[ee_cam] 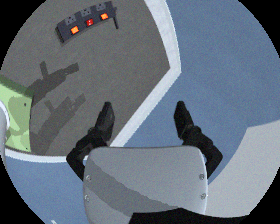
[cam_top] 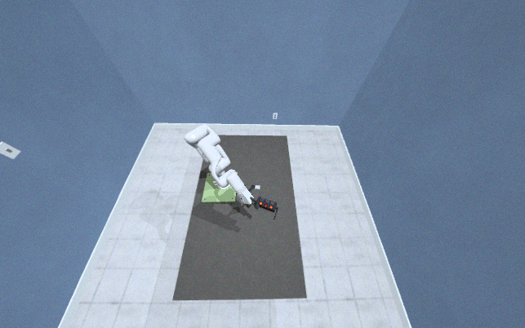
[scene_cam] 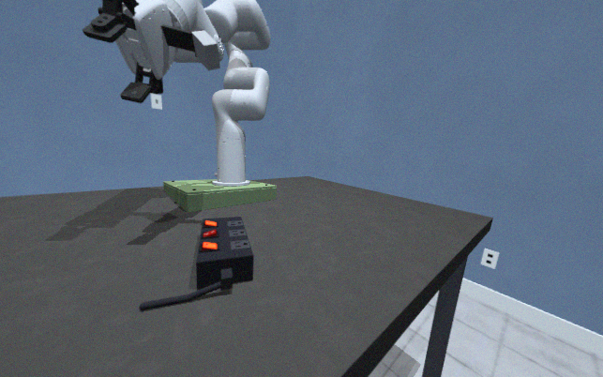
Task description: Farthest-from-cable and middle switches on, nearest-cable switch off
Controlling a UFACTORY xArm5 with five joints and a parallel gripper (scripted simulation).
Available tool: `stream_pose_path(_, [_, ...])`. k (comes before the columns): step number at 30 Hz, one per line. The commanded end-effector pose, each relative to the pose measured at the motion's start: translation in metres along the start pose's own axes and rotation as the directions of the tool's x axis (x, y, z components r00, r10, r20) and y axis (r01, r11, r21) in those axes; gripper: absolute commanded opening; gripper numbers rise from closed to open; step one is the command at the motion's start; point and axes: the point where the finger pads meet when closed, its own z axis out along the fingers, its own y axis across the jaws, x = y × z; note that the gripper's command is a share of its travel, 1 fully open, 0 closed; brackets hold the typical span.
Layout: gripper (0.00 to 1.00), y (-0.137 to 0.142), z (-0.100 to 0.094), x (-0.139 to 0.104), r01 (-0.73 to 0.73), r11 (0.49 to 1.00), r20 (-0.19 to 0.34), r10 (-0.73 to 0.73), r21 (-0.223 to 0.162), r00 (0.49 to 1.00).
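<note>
A black power strip (scene_cam: 225, 250) (cam_top: 266, 204) (ee_cam: 88, 23) lies flat on the dark table, right way up, with its cable (scene_cam: 177, 298) running out toward the front. Three orange rocker switches sit in a row on its top: the one nearest the cable (scene_cam: 209, 246), the middle one (scene_cam: 209, 233) and the farthest one (scene_cam: 210, 223). I cannot tell each switch's position. My gripper (scene_cam: 118, 58) (ee_cam: 144, 108) is open and empty, high above the table and to the left of the strip.
The arm stands on a green base plate (scene_cam: 219, 194) (cam_top: 211, 196) just behind the strip. The table's right edge (scene_cam: 463, 244) drops to the tiled floor.
</note>
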Motion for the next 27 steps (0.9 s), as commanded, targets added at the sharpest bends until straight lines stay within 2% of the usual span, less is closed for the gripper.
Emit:
stream_pose_path(1, [1.00,0.002,-0.001,0.000,0.000,1.000,0.001,0.000,-0.003,1.000])
stream_pose_path(20, [1.00,0.001,0.000,0.001,-0.008,1.000,-0.001,0.008,-0.003,1.000])
stream_pose_path(24, [1.00,-0.003,0.010,0.011,-0.081,0.997,-0.017,0.081,0.005,0.997])
stream_pose_path(27, [1.00,-0.010,0.026,0.028,-0.198,0.980,-0.038,0.199,0.023,0.979])
